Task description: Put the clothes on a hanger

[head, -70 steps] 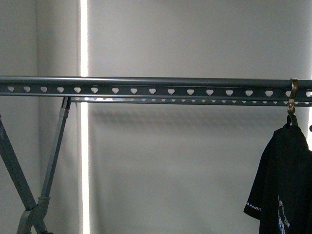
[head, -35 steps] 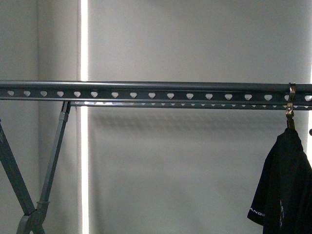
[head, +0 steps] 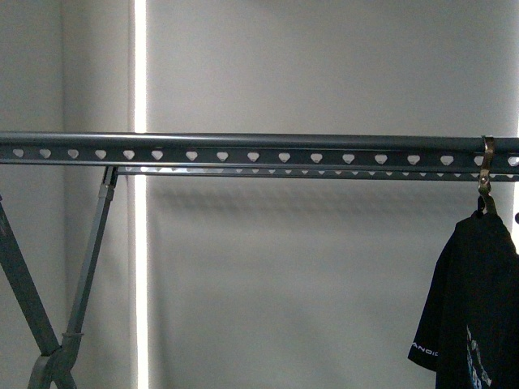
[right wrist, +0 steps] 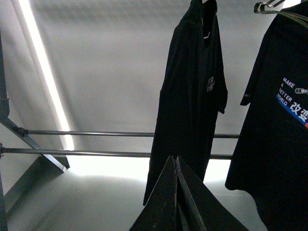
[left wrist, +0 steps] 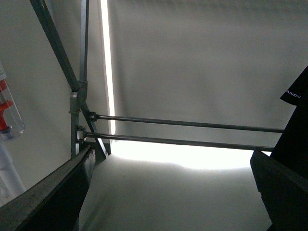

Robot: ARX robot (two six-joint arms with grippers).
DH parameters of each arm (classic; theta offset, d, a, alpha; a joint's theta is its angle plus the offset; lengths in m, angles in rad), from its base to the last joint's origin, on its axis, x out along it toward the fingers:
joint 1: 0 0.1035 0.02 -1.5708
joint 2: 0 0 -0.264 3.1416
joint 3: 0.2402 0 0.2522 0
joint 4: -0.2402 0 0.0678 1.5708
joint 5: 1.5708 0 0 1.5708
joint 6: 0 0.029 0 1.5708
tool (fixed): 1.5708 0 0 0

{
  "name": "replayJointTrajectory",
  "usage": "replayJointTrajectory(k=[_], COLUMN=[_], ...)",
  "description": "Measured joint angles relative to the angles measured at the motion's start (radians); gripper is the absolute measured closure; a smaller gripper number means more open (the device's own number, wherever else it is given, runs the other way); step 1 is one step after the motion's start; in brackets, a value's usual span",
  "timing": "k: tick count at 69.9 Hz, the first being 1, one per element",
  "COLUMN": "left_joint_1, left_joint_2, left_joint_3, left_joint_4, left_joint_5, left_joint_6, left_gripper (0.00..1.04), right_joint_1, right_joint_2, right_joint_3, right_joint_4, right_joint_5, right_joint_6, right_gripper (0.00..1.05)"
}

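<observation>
The hanger (head: 243, 142), a long grey rail punched with heart-shaped holes, runs across the front view on crossed grey legs (head: 85, 267). A black T-shirt (head: 474, 300) hangs from a small metal hook (head: 485, 174) at the rail's right end. The right wrist view shows two black T-shirts hanging, one edge-on (right wrist: 192, 96) and one with white "MAKE A BETTER WORLD" text (right wrist: 279, 125). My right gripper (right wrist: 174, 160) is shut and empty, below the edge-on shirt. My left gripper (left wrist: 168, 192) is open with nothing between its fingers (left wrist: 53, 192). Neither gripper shows in the front view.
Two thin lower cross rods (left wrist: 183, 124) of the rack span the left wrist view, and the same rods (right wrist: 96, 134) show in the right wrist view. A clear bottle-like object with red parts (left wrist: 7, 110) stands beside the rack's leg. A pale curtain wall (head: 324, 65) is behind.
In the front view the rail and the hanging shirt sit slightly lower than a second ago. The shirt has shifted a little on its hook.
</observation>
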Motion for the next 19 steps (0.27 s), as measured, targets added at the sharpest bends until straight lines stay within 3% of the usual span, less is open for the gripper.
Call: replayJointTrajectory(k=[6, 19], left_joint_1=[0.000, 0.000], left_joint_2=[0.000, 0.000], left_joint_3=[0.000, 0.000], left_joint_4=[0.000, 0.000], left_joint_5=[0.000, 0.000], left_joint_6=[0.000, 0.000], left_gripper=[0.07, 0.07], right_joint_1=[0.000, 0.000], right_joint_2=[0.000, 0.000], right_joint_3=[0.000, 0.000], right_joint_4=[0.000, 0.000], right_joint_5=[0.000, 0.000], right_joint_6=[-0.001, -0.001], right_gripper=[0.99, 0.60])
